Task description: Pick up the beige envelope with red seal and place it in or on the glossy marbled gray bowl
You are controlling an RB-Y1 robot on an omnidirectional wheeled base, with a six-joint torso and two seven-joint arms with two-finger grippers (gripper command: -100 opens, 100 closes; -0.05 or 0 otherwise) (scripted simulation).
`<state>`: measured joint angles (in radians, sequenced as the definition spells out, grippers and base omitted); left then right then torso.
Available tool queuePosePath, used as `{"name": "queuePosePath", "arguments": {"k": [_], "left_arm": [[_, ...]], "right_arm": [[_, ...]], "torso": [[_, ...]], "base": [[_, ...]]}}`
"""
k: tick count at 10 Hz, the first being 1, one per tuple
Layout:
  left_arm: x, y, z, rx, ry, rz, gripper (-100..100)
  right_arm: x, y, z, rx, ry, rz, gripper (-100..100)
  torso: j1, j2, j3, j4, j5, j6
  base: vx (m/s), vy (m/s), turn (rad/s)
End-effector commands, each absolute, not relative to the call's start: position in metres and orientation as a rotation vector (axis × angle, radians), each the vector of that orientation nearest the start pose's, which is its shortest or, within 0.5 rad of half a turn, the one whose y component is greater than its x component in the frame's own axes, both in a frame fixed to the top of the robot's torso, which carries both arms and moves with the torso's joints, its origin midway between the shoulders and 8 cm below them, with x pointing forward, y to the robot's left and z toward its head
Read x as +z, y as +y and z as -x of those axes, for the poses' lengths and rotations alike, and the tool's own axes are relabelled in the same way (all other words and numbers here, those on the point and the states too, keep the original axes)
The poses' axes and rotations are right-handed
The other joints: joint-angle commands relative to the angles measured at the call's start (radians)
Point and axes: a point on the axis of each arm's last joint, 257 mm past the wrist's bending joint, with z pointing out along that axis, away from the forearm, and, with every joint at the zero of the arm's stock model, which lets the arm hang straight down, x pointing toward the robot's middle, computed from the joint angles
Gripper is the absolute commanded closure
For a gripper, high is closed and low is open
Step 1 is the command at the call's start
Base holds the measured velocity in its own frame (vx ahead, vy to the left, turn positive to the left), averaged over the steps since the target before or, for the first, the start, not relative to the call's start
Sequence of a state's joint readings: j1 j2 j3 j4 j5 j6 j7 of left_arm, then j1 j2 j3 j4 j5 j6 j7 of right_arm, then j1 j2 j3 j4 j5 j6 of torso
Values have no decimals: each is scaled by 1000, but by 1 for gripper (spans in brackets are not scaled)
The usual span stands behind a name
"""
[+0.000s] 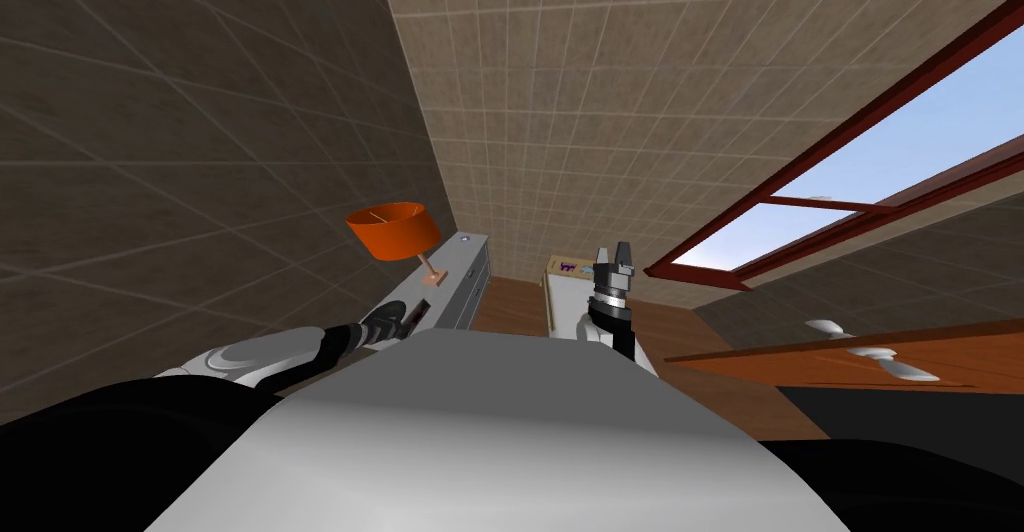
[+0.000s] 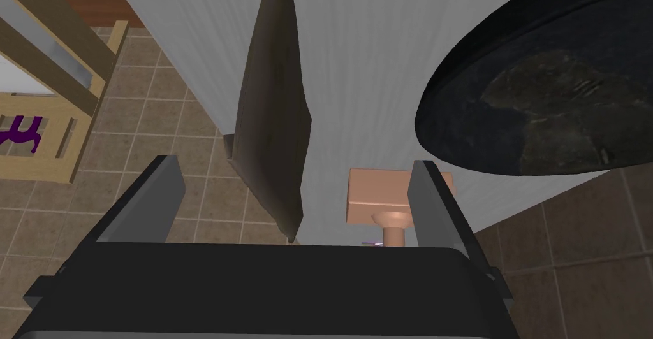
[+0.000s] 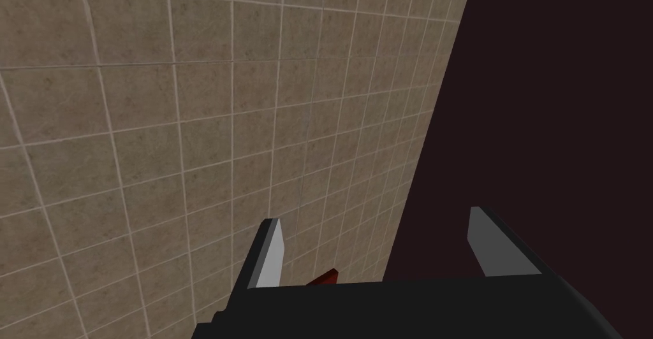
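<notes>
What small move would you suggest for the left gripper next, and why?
Probably close the left gripper on the envelope. It stands open around the envelope's near end and touches it on neither side, so nothing is held yet. The dark marbled bowl lies beside the envelope on the same pale top, so the carry after a firm grip looks short.

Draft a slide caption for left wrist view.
Open left hand frames the brown envelope on a white top; dark marbled bowl nearby.

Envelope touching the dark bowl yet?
Apart. The left wrist view shows a strip of light grey surface between the envelope and the dark marbled bowl.
</notes>
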<state>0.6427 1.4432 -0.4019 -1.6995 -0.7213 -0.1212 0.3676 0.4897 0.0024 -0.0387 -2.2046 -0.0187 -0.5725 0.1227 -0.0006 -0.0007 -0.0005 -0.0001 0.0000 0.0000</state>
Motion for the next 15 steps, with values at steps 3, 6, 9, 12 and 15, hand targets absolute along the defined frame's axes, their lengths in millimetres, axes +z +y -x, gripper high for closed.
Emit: {"name": "queuePosePath", "arguments": {"k": [3, 6, 9, 12, 15], "left_arm": [[-399, 488, -205, -113, 2591, -163, 100], [-399, 487, -205, -115, 2590, -161, 100], [-393, 485, -210, -116, 2590, -178, 100], [-386, 484, -213, -119, 2589, -193, 100], [-377, 486, -222, -154, 2594, -170, 100]], "right_arm": [[9, -295, -344, 1165, 620, -616, 0], [9, -295, -344, 1165, 620, -616, 0], [9, -295, -344, 1165, 620, -616, 0], [9, -295, -344, 1165, 620, -616, 0], [9, -295, -344, 1165, 620, -616, 0]], "torso": [[0, 0, 0, 0, 0, 0], [3, 1, 0, 0, 1, 0], [4, 0, 0, 0, 2, 1], [4, 3, 1, 0, 1, 0], [4, 1, 1, 0, 1, 2]], "base": [[17, -3, -42], [0, 0, 0], [-6, 1, 34], [-21, 6, 70], [-34, 7, -117]]}}
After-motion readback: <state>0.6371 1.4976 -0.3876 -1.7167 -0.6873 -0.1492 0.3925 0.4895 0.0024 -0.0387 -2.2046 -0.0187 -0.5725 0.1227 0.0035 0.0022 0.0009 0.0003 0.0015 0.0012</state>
